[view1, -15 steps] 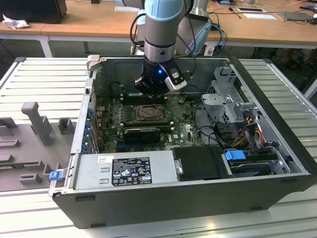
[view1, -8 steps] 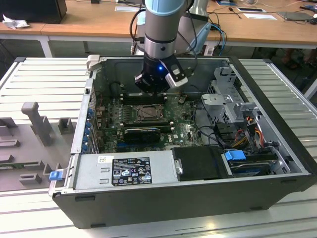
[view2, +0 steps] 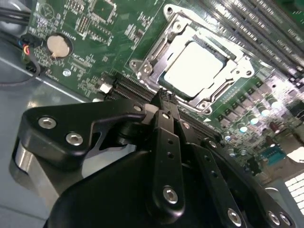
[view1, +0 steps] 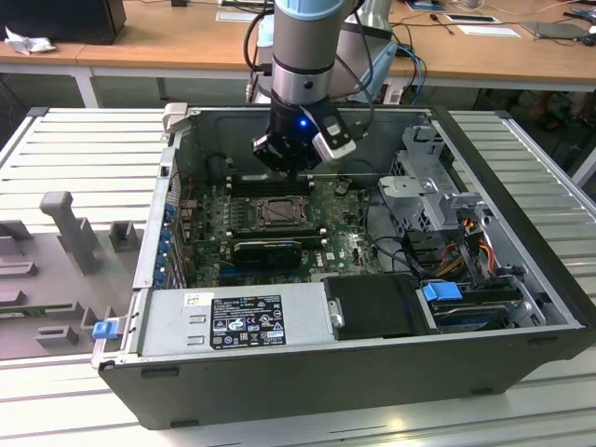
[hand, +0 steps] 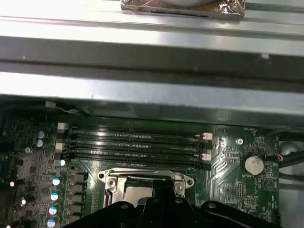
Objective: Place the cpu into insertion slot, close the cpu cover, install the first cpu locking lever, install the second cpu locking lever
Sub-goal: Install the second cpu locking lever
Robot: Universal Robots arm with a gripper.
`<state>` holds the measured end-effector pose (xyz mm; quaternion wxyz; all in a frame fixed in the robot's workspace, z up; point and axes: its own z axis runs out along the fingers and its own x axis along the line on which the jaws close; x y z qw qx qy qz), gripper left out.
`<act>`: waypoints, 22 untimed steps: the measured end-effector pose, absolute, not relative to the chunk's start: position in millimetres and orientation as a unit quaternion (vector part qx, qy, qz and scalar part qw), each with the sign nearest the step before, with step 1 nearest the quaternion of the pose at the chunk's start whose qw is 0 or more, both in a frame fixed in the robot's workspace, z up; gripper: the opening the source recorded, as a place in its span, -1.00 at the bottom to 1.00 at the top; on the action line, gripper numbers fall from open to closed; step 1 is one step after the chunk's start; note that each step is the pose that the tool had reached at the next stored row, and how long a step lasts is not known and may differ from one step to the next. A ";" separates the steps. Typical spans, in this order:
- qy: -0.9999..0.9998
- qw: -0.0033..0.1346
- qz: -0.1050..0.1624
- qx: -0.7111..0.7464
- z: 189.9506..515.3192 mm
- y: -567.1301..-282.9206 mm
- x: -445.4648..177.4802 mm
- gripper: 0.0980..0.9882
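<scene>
The pincer hangs with its fingers pressed together and nothing between them, tips just above the near edge of the slot, probably so a narrow point can work on small parts there. The cpu already lies just beyond the tips, seated under the closed cover. The word BATTERY is readable by the coin cell, amid small board print too fine to make out.

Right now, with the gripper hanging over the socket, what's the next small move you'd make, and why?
Probably a short descent toward the socket edge to work a locking lever. In the second wrist view the cpu already sits in the insertion slot with the cpu cover framing it, and the gripper hangs shut just beside the frame.
</scene>
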<state>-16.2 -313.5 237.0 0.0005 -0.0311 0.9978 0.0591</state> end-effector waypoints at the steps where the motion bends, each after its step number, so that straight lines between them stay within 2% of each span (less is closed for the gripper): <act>1: 0.998 0.001 0.058 -0.031 236.8 -319.1 -16.1 -0.98; 15: 0.998 0.000 0.058 -0.031 239.7 -357.1 -17.7 -0.98; 19: 0.998 -0.009 0.060 -0.031 237.8 -368.9 -17.7 -0.98; 22: 0.997 -0.010 0.068 -0.032 236.4 -377.2 -20.0 -0.98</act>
